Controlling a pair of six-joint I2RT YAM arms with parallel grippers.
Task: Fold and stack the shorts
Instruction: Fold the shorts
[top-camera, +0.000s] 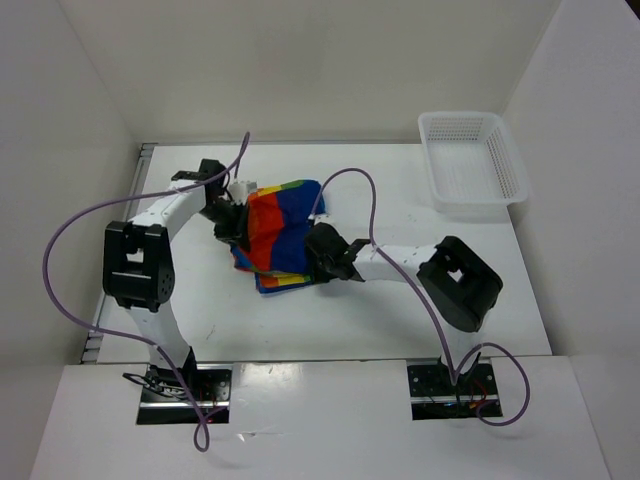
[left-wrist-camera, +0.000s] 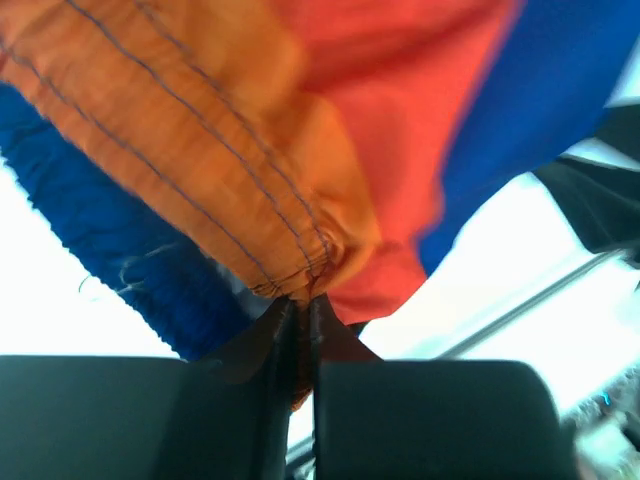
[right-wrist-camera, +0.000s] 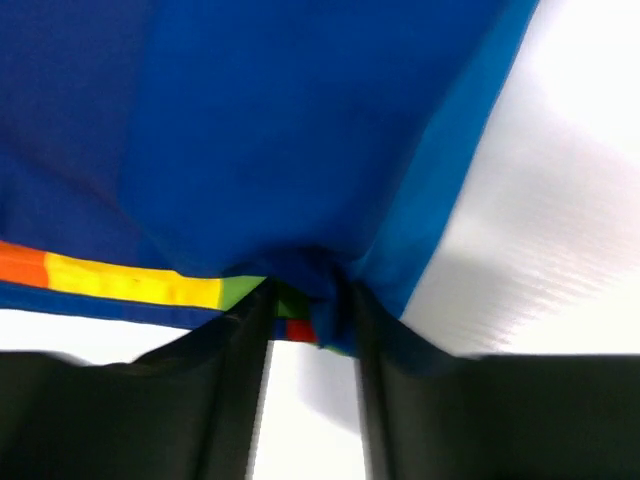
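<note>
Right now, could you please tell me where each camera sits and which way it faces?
Top external: above and behind the bases, looking down on the white table; both arms show, left gripper and right gripper at the rainbow-striped cloth shorts.
Left wrist: on that wrist, facing along its black fingers, pinching orange cloth.
Right wrist: likewise, fingers open around blue cloth.
Shared: all three see the shorts.

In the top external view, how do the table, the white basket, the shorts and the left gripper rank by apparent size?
1. table
2 and 3. white basket and shorts: nearly alike. The shorts are bunched and partly covered, so I rank the two together.
4. left gripper
</note>
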